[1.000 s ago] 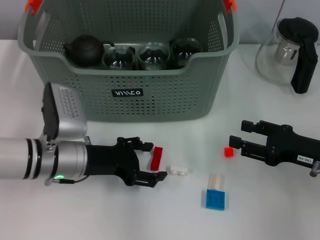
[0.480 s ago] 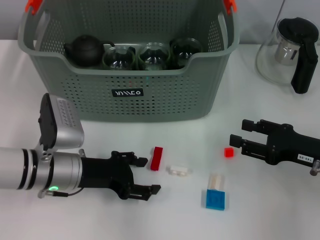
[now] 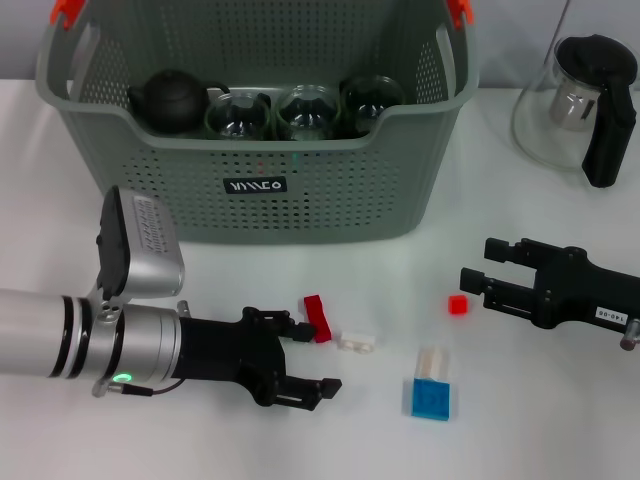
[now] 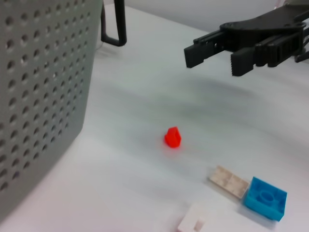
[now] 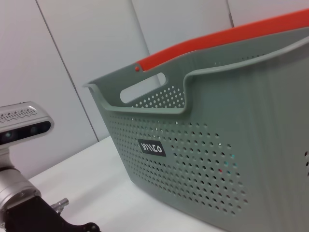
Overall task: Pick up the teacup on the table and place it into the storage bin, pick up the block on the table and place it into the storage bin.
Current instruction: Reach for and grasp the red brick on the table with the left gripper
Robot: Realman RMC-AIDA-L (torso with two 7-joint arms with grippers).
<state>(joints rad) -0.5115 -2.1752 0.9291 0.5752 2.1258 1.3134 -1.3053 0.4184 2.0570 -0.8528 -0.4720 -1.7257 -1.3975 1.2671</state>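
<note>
- Left gripper (image 3: 303, 352) low over the white table (image 3: 560, 420) in front of the storage bin, arm reaching in from the left edge, fingers spread wide with nothing between them; one finger tip just beside the red block, the other nearer the front edge of the table.
- Storage bin (image 3: 400, 190) at the back centre of the table, grey-green and perforated, orange clips on its handles, small black label on the front wall; also visible in the right wrist view (image 5: 231, 159).
- Inside the bin: a dark teapot (image 3: 172, 98) at the left end, then three clear glass teacups (image 3: 305, 110) in a row along the front wall, upright, mouths up.
- Red block (image 3: 317, 317) on the table in front of the bin, a narrow bar, long axis running diagonally from back-left to front-right, near end close to the white piece.
- White block (image 3: 357, 341) just right of the red one, lying flat, long axis roughly left to right.
- Beige block (image 3: 432, 361) touching the blue block (image 3: 431, 399), stacked front to back; blue one nearer the front edge, hollow underside up.
- Small red cube (image 3: 458, 305) further right, just ahead of the right gripper's fingertips; same cube in the left wrist view (image 4: 172, 137).
- Right gripper (image 3: 478, 272) held above the table near the right edge, fingers pointing left and parted, holding nothing.
- Glass pitcher (image 3: 575, 105) with a black handle at the back right, well apart from the bin.
</note>
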